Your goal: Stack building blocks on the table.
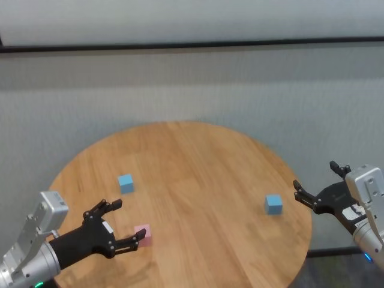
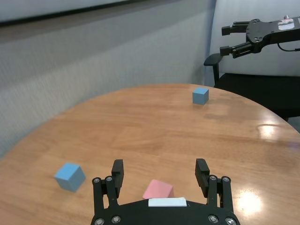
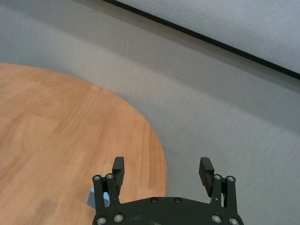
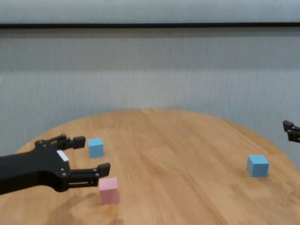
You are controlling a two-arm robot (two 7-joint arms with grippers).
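On the round wooden table [image 1: 204,156] lie three building blocks. The pink block [image 1: 143,235] [image 2: 158,190] [image 4: 108,190] sits near the front left. My left gripper [image 1: 129,218] [image 2: 159,165] [image 4: 93,153] hangs open right beside and slightly above it, holding nothing. One blue block [image 1: 125,183] [image 2: 70,176] [image 4: 95,147] rests a little farther back on the left. The other blue block [image 1: 273,204] [image 2: 200,95] [image 4: 258,165] stands near the right edge. My right gripper [image 1: 314,174] [image 3: 161,163] is open and empty, just beyond the table's right rim.
A grey wall with a dark rail runs behind the table. A black chair [image 2: 234,79] stands off the table's right side, below the right arm. The wide middle of the tabletop is bare wood.
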